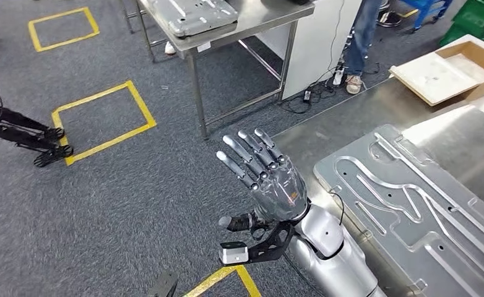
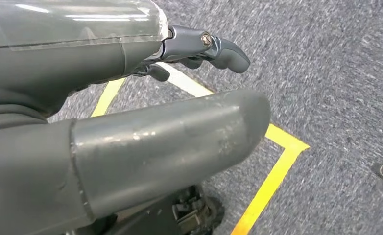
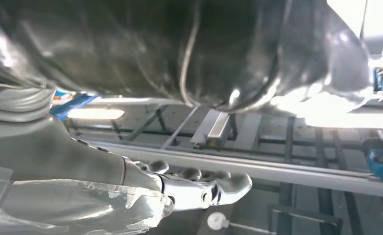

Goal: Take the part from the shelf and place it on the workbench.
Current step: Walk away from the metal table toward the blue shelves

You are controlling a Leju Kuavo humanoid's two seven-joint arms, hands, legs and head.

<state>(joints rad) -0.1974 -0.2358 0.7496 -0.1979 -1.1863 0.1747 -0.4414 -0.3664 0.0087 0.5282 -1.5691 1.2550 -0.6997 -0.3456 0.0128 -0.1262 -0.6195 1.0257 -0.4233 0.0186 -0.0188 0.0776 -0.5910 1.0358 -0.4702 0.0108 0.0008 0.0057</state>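
The part, a large grey metal plate with curved grooves, lies flat on the steel workbench at the right. My right hand is raised over the carpet just left of the bench's edge. Its fingers are spread and hold nothing, and it is apart from the plate. In the left wrist view the thick thumb and a dark finger hang above carpet. My left hand is stretched out with nothing in it, above the carpet.
A steel table at the back carries a similar grey plate. A person's legs stand beside it. A cardboard box rests on the bench's far end. Yellow tape squares mark the carpet, and dark legs stand at left.
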